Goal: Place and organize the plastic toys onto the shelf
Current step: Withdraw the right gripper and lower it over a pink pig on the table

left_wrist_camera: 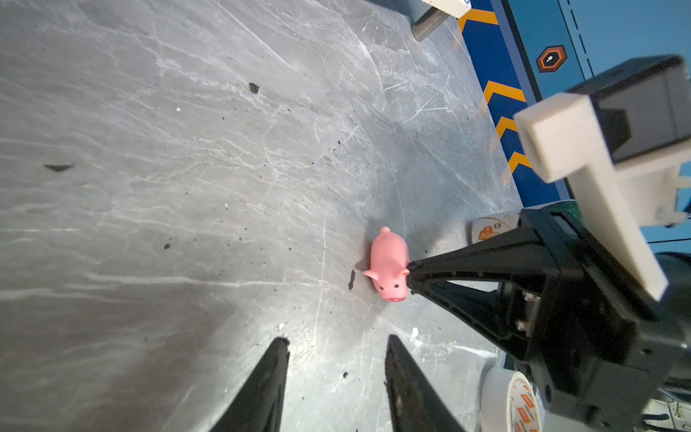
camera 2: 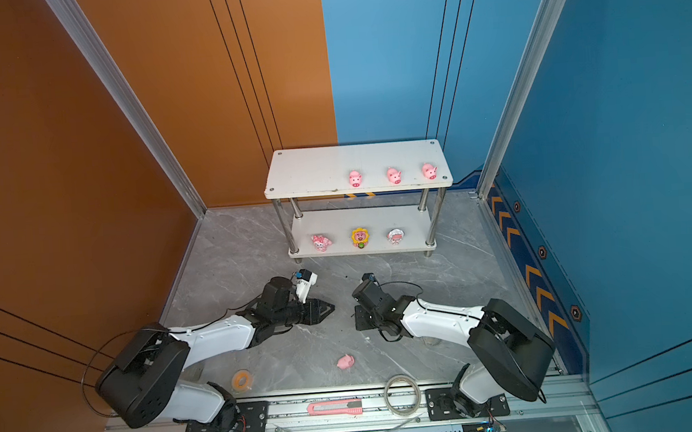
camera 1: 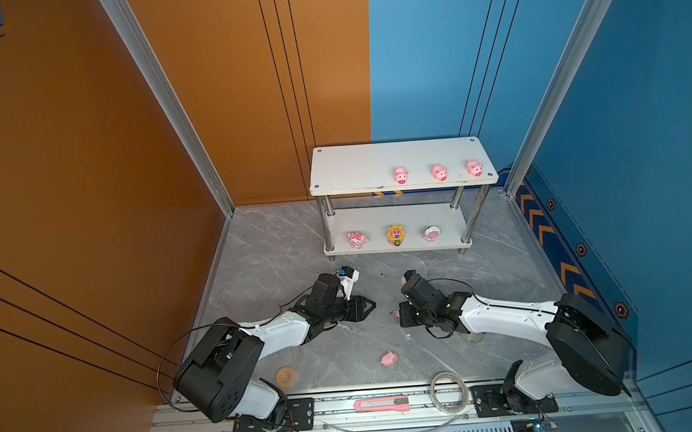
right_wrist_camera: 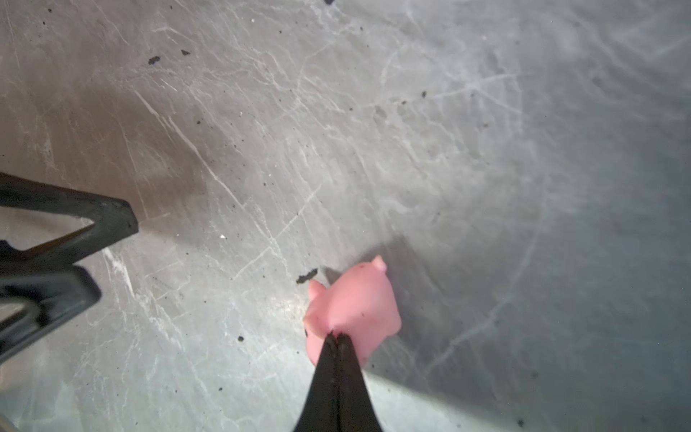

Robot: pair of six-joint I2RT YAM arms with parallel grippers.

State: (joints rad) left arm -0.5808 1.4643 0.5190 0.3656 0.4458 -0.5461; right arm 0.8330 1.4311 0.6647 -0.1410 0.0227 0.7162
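Observation:
The white two-tier shelf (camera 1: pixel 353 170) stands at the back. Three pink pigs (camera 1: pixel 439 172) sit in a row on its top tier. On the lower tier are three figurines: pink-white (camera 1: pixel 357 240), yellow sunflower-faced (camera 1: pixel 396 234) and white-pink (camera 1: pixel 431 233). My right gripper (right_wrist_camera: pixel 337 335) is shut, its tips right by a pink pig (right_wrist_camera: pixel 355 306) that stands on the table mid-floor (left_wrist_camera: pixel 389 265). Another pig (camera 1: pixel 388 359) lies on its side nearer the front. My left gripper (left_wrist_camera: pixel 337 339) hovers open and empty, facing the standing pig.
An orange tape roll (camera 1: pixel 286 375) lies at the front left of the table. A clear tape ring (camera 1: pixel 449 392) and a pink utility knife (camera 1: pixel 381 404) rest on the front rail. A round white thing sits under the right arm.

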